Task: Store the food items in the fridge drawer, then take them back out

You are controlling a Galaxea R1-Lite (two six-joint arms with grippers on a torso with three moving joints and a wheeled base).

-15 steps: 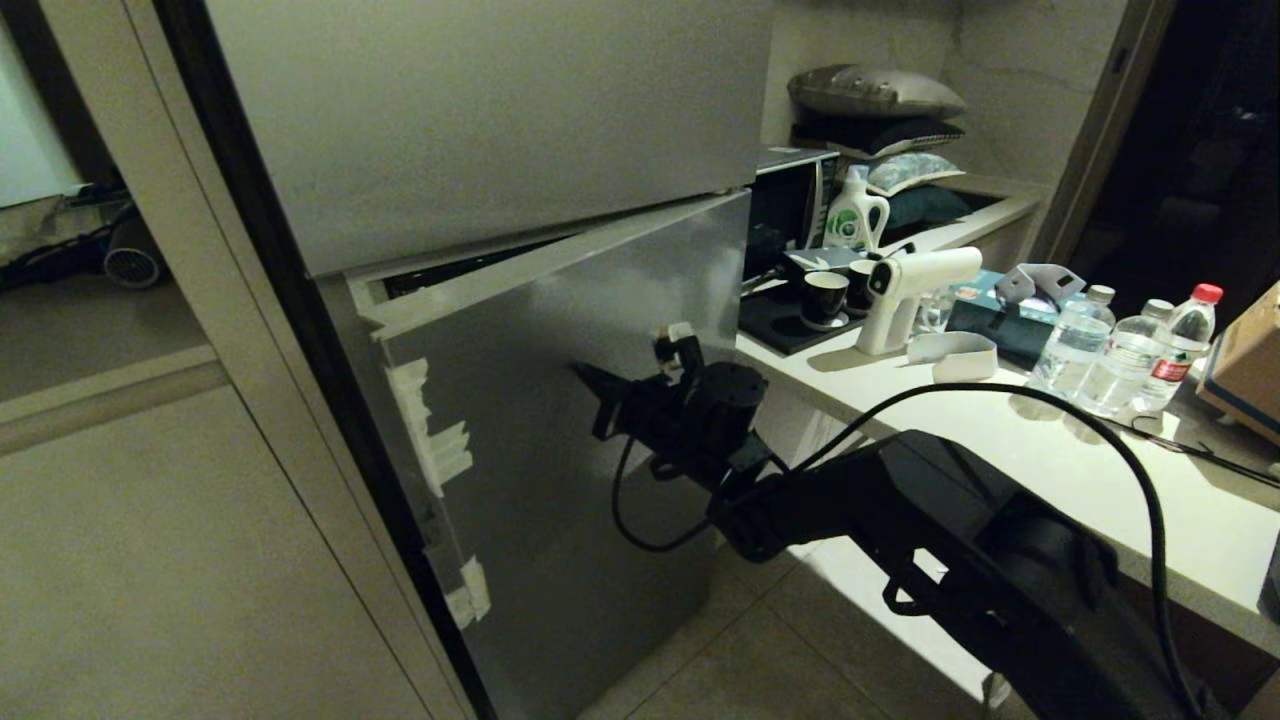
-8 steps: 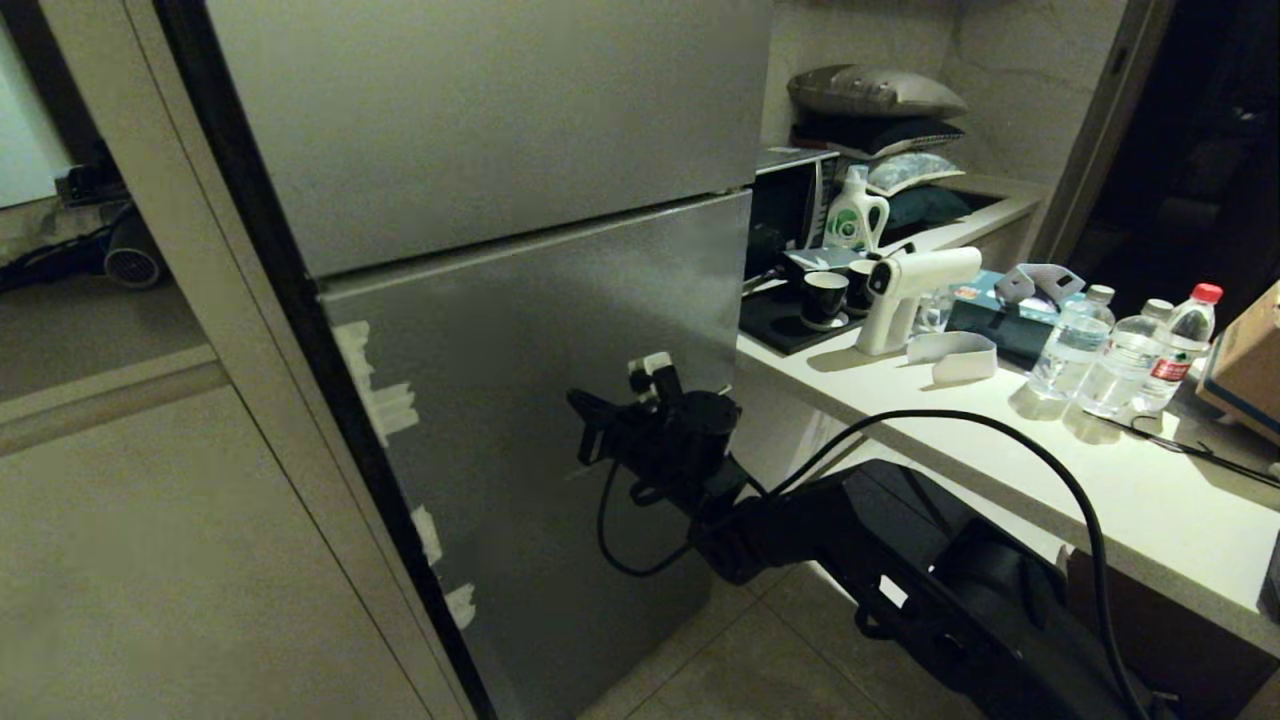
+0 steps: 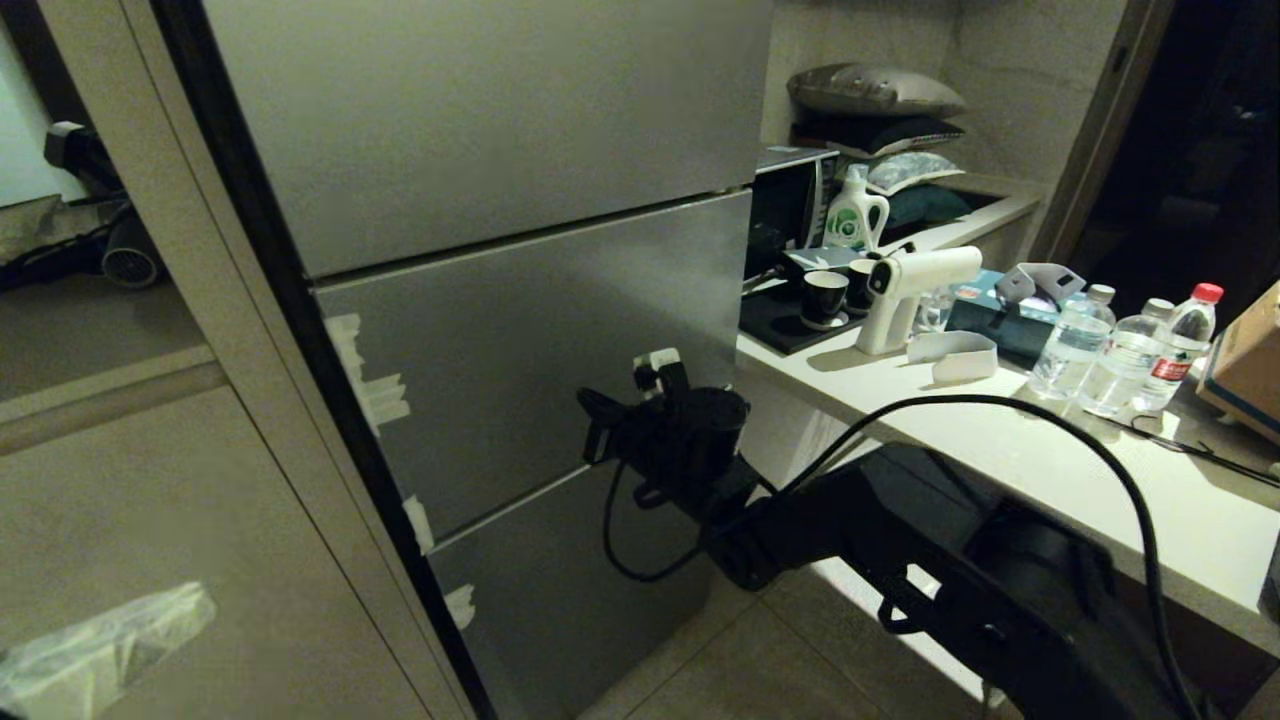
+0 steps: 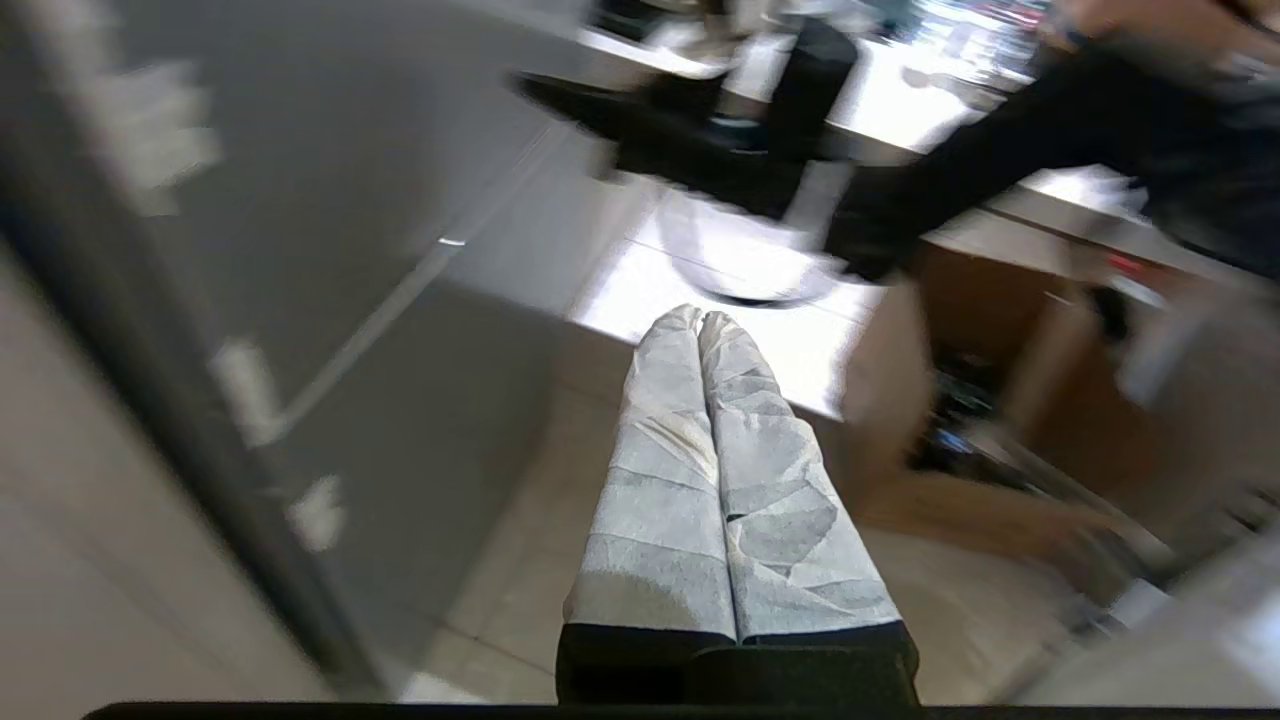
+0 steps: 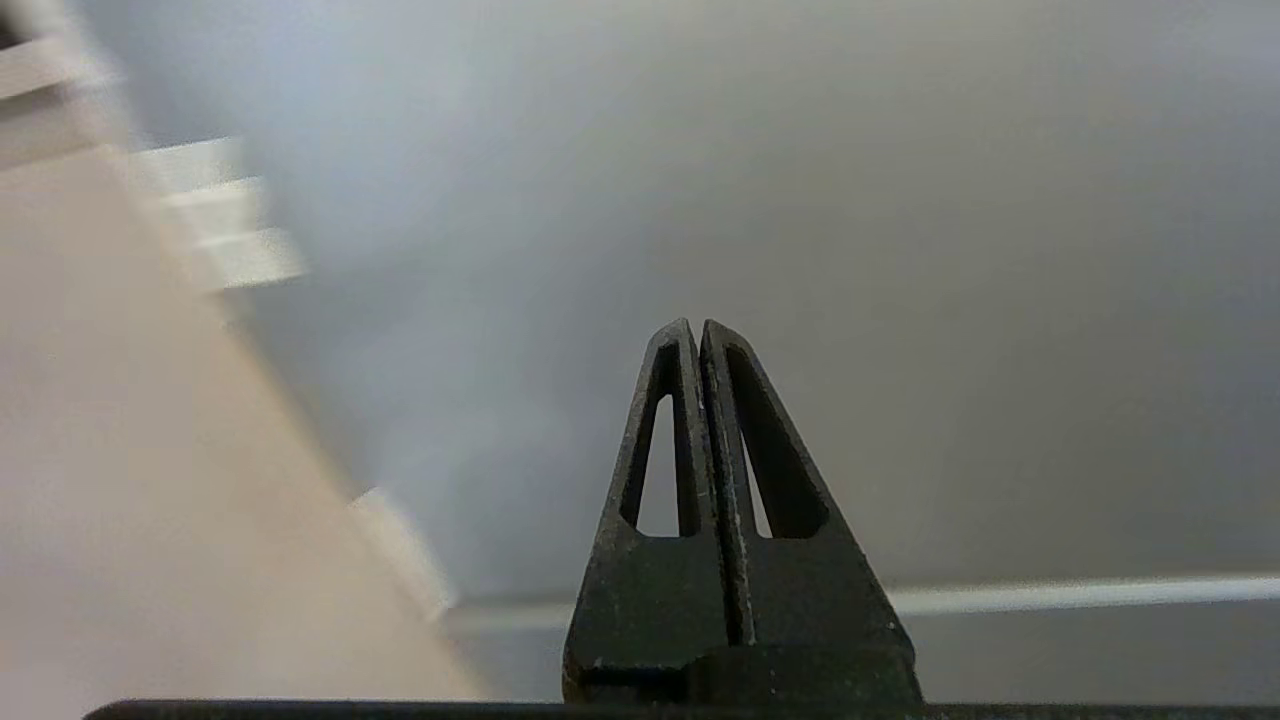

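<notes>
The right hand (image 3: 597, 425) sits at centre frame in the head view, fingers pressed together and empty, tips at or just off the middle grey fridge door panel (image 3: 520, 340) — contact cannot be confirmed. The right wrist view shows the same closed black fingers (image 5: 700, 420) against plain grey metal. The left hand (image 4: 700, 325) is closed as well, holding nothing; its taped fingers point toward the floor tiles beside the fridge's lower panels.

All fridge panels appear flush; white tape scraps (image 3: 375, 385) mark the left edge. The fridge drawer is not in view, presumably behind those panels.

Judged step: the fridge stands closed, no food in either hand — either the task's end or a pause between its halves. If retrieval remains, the next move calls for catching the panel's taped edge to pull it open.

The table (image 3: 1100, 470) at right carries water bottles (image 3: 1120, 350).
</notes>
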